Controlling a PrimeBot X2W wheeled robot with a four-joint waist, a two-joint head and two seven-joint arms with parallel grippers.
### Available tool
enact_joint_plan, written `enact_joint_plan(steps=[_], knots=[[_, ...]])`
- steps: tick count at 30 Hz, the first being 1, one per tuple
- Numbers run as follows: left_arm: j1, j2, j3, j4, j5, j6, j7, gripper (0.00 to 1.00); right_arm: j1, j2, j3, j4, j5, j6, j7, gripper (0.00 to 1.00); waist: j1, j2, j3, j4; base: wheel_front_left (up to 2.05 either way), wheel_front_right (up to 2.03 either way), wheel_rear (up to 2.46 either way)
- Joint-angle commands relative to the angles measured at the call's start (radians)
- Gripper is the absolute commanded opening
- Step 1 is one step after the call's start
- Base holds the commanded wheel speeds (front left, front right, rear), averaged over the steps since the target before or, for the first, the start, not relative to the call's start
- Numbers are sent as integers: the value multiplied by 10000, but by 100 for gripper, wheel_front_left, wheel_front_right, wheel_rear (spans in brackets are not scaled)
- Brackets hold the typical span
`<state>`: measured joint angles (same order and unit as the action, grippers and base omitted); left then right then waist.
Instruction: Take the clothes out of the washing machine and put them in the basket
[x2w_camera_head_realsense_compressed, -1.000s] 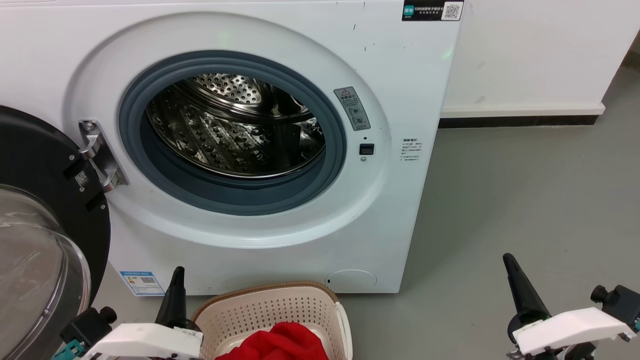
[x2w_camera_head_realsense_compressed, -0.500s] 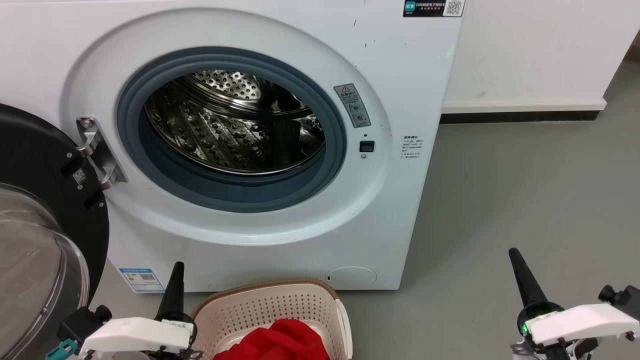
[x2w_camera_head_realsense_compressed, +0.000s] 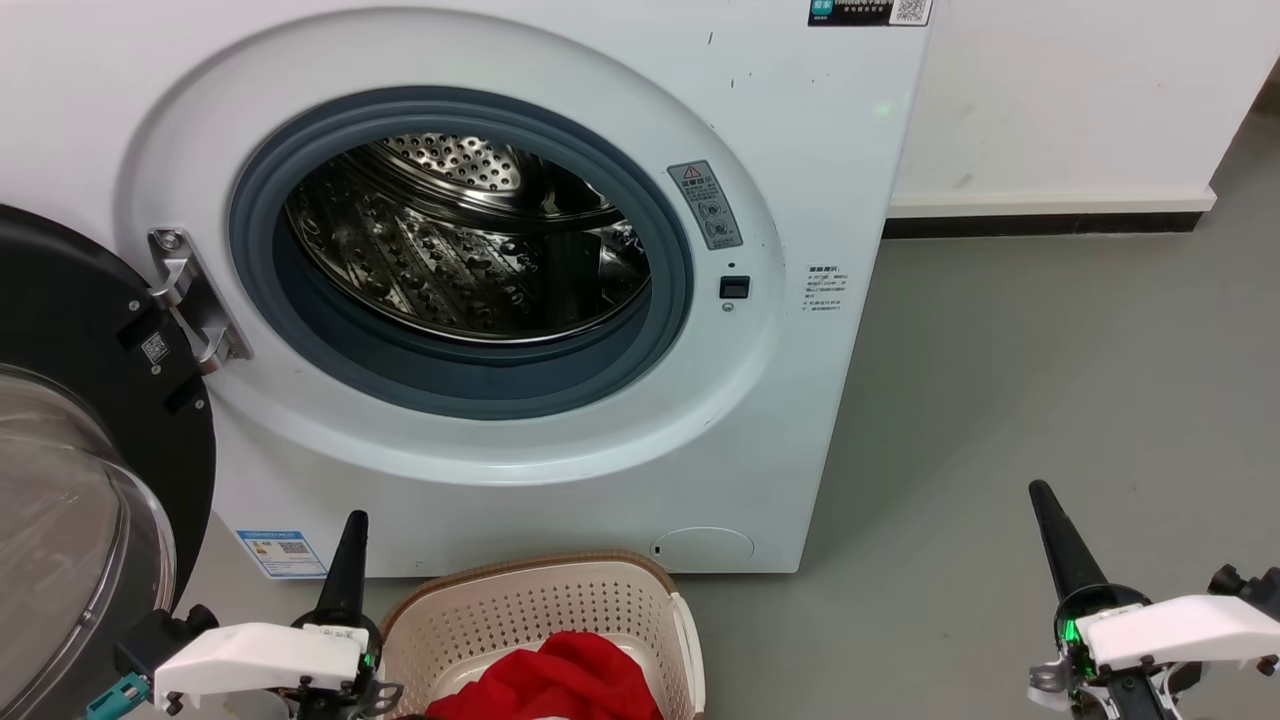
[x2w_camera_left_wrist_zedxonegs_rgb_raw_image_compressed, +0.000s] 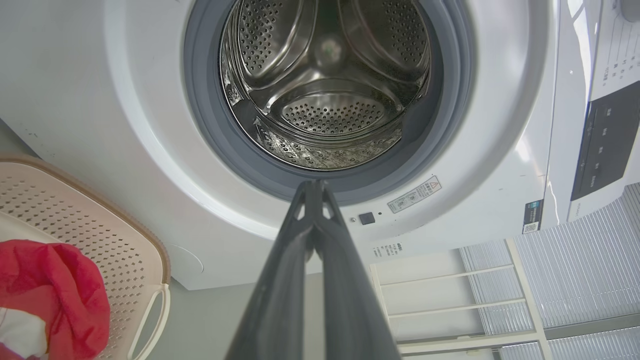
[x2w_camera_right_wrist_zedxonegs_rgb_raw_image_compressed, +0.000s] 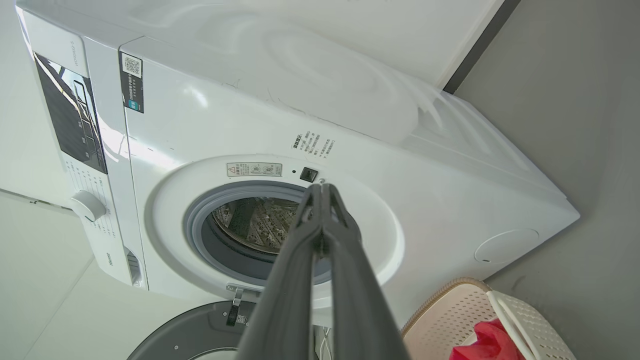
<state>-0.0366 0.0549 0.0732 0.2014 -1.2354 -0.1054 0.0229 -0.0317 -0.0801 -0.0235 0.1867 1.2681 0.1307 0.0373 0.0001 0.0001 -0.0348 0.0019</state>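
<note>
The white washing machine (x2w_camera_head_realsense_compressed: 800, 120) stands with its black-framed door (x2w_camera_head_realsense_compressed: 90, 420) swung open to the left, and the steel drum (x2w_camera_head_realsense_compressed: 470, 250) holds nothing that I can see. In front of it, the cream basket (x2w_camera_head_realsense_compressed: 540, 600) contains red clothes (x2w_camera_head_realsense_compressed: 560, 685). My left gripper (x2w_camera_head_realsense_compressed: 353, 520) is shut and empty just left of the basket. On the right, over the bare floor, my right gripper (x2w_camera_head_realsense_compressed: 1042, 490) is also shut and empty. The left wrist view looks along shut fingers (x2w_camera_left_wrist_zedxonegs_rgb_raw_image_compressed: 312, 187) into the drum (x2w_camera_left_wrist_zedxonegs_rgb_raw_image_compressed: 330, 100), with the clothes (x2w_camera_left_wrist_zedxonegs_rgb_raw_image_compressed: 55, 295) lying in the basket (x2w_camera_left_wrist_zedxonegs_rgb_raw_image_compressed: 115, 245).
Grey floor (x2w_camera_head_realsense_compressed: 1050, 380) spreads to the right of the machine, ending at a white wall with a dark skirting (x2w_camera_head_realsense_compressed: 1040, 225). The open door's glass bowl (x2w_camera_head_realsense_compressed: 70, 560) bulges out at the left. A white shelf unit (x2w_camera_left_wrist_zedxonegs_rgb_raw_image_compressed: 450, 295) appears in the left wrist view.
The head camera has tilted a little, so the machine sits slightly higher in the picture. Both grippers stay shut and low; the right one has drifted a bit to the right.
</note>
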Motion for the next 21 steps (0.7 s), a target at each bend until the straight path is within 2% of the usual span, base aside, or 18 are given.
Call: enact_joint_plan(steps=[1, 21], knots=[[-242, 6, 58, -23, -220, -43, 54, 0, -237, -50, -38, -25, 224, 2, 46, 0, -1, -1, 10, 0, 0, 0, 0], [-525, -21, 238, 213, -1975, -167, 490, 0, -535, -13, -282, 274, 1975, 1, 253, 0, -1, -1, 173, -9, 0, 0, 0]])
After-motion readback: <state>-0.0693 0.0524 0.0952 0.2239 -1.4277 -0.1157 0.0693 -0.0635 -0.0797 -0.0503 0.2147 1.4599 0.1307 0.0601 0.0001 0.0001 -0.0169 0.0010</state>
